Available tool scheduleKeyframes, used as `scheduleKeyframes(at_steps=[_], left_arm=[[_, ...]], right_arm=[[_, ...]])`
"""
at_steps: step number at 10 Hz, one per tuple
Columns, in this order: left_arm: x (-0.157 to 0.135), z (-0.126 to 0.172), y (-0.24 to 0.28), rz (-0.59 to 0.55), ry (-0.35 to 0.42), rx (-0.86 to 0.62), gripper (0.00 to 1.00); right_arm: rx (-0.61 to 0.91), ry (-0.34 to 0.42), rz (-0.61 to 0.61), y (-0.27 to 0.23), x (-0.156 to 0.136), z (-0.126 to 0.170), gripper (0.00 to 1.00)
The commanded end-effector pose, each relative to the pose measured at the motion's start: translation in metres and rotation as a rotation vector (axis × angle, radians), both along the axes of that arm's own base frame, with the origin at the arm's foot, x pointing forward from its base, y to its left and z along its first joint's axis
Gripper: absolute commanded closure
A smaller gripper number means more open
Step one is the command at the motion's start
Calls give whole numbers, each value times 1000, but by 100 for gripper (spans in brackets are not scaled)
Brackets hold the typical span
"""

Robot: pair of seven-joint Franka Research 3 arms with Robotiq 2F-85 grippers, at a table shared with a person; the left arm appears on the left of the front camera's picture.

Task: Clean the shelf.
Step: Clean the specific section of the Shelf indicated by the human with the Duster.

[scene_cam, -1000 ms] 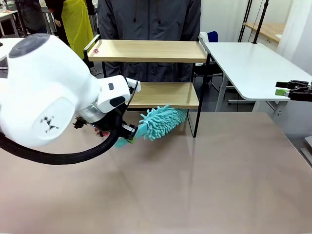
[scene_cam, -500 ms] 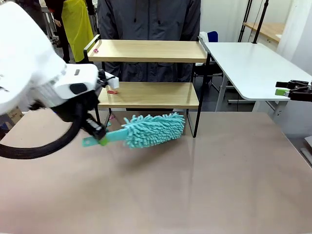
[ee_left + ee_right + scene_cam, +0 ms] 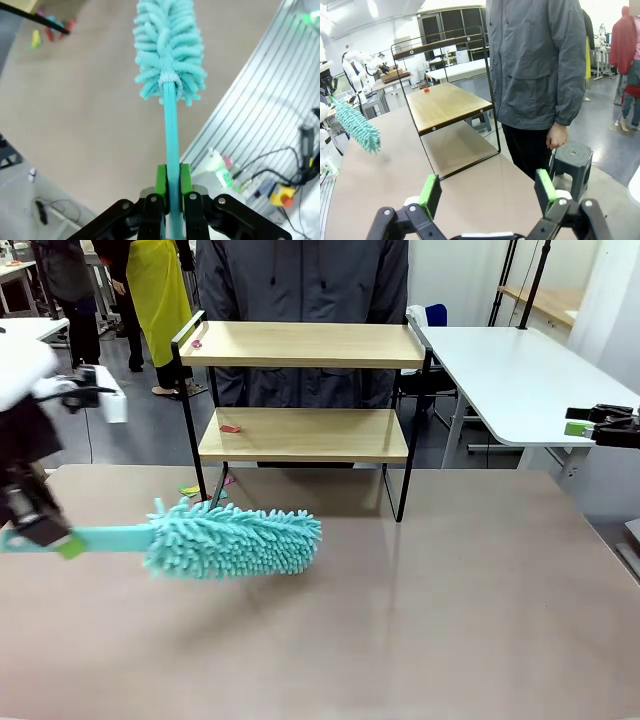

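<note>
The left gripper [image 3: 172, 184] clamped the teal duster [image 3: 235, 540] by its handle, head low before the shelf [image 3: 320, 436] at the table's [image 3: 450, 590] far middle; a good sweep likely meant raising it level onto the boards' red scraps [image 3: 230, 428], while the right gripper [image 3: 487, 192] hung wide and empty.

Duster [image 3: 235, 540] left, before shelf [image 3: 320, 436]

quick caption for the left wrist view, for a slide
Left gripper shut on the handle of a teal duster, its fluffy head out over the tan table

bare table [image 3: 470, 610] lies open right of the duster [image 3: 235, 540]; shelf [image 3: 300, 435] and person [image 3: 300, 280] block the far side.
</note>
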State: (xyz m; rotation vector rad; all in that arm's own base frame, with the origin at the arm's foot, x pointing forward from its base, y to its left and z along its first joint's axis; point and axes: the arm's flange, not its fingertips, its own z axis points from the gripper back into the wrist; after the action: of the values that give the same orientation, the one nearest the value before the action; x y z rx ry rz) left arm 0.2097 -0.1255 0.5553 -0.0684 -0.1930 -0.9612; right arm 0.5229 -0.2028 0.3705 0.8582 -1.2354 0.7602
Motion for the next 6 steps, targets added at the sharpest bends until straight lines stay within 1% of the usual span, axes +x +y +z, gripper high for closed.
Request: scheduleKeyframes(at_steps=[1,4,5,6], left_arm=[[-9,17,10,-55,8,105,87],[-4,38,-6,-50,20,192,87],[0,41,-14,-45,2,218,87],[-13,27,1,-40,18,149,87]], right_arm=[[-1,-7,1,2,0,4,0],[-1,-7,1,2,0,4,0],[-1,-7,1,2,0,4,0],[-1,-7,1,2,0,4,0]])
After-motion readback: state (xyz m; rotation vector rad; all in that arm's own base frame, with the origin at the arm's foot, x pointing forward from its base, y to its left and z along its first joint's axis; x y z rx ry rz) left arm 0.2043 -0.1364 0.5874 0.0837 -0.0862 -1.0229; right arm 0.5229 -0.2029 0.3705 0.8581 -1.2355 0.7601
